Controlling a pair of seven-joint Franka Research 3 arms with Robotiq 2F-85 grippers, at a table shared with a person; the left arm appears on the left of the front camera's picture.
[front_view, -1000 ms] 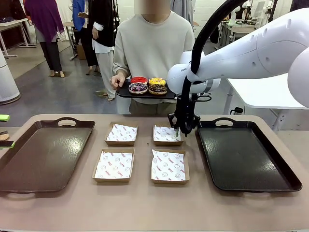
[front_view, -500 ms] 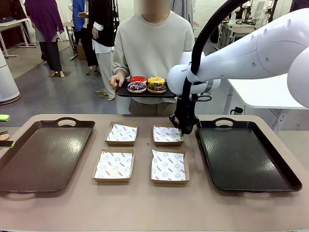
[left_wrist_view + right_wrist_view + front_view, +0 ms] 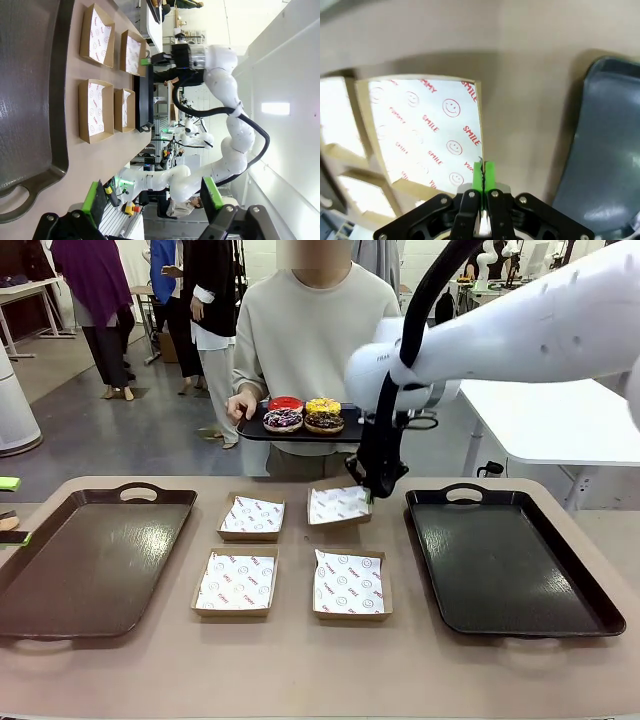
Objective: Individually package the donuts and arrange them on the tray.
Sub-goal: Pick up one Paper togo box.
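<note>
A person at the far side holds a small black tray (image 3: 300,434) with the donuts on it: red (image 3: 287,404), yellow (image 3: 323,406), purple with sprinkles (image 3: 283,420) and chocolate with sprinkles (image 3: 325,422). My right gripper (image 3: 368,495) is shut on the right edge of a paper-lined cardboard box (image 3: 338,506), which hangs tilted just above the table. The right wrist view shows the green pads (image 3: 483,172) pinched on that box's rim (image 3: 427,140). My left gripper (image 3: 152,197) stands open over the table's left end with nothing between its fingers.
Three more lined boxes lie on the table: far left (image 3: 252,517), near left (image 3: 236,583) and near right (image 3: 348,583). A large dark tray (image 3: 90,560) sits on the left and another (image 3: 500,565) on the right. People stand farther back.
My right gripper has risen and shifted slightly left, lifting the far right box off the table. The person's tray stayed almost still.
</note>
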